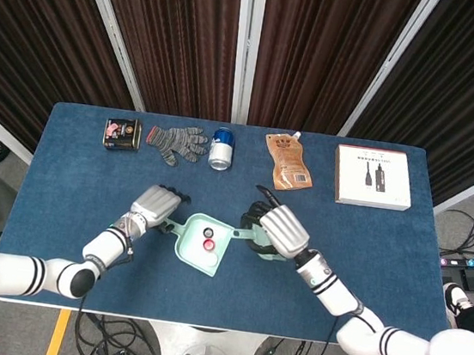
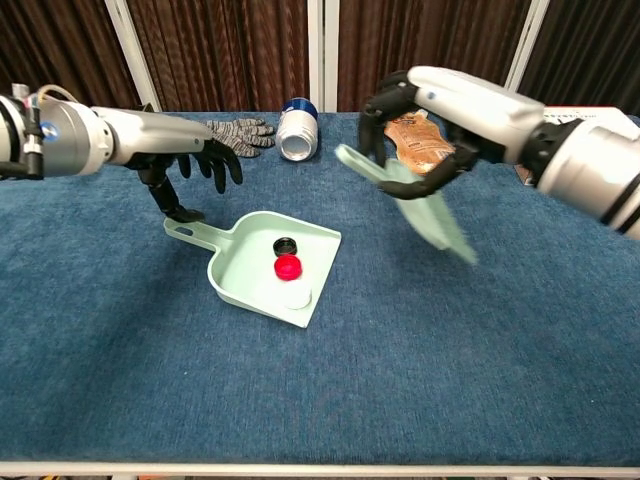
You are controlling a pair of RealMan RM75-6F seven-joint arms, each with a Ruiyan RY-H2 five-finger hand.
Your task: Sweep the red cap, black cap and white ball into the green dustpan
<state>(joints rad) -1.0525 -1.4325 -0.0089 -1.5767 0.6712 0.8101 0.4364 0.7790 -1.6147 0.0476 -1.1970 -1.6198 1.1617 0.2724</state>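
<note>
1. So here's where we're at: the green dustpan (image 2: pixel 262 270) sits flat on the blue table (image 2: pixel 120 380), a bit left of centre in the chest view, handle pointing to the upper left, open mouth facing lower right.
2. All three bits look to be inside it already; the black cap (image 2: pixel 285 246) is nearest the back wall, the red cap (image 2: pixel 288 267) is just in front of it, and the white ball (image 2: pixel 292 296) is hard against the pan's front lip, pale on pale so we can barely pick it out.
3. Our left hand (image 2: pixel 190 160) holds nothing; its fingers are spread and hanging down, one fingertip right at the tip of the handle, and we can't tell if it's actually touching.
4. Our right hand (image 2: pixel 425 110) is up off the table in the upper right of the chest view, fingers curled around the handle of the green brush (image 2: pixel 425 205), bristles angled down and to the right, well clear of the pan.
5. The relation that matters, we reckon: the pan's long axis runs from the handle at the left fingertips to the mouth on the brush side; the left hand is much nearer, so lifting or steadying falls to it.
6. Looks basically done to us; the ball so near the lip is what could roll back out.
</note>
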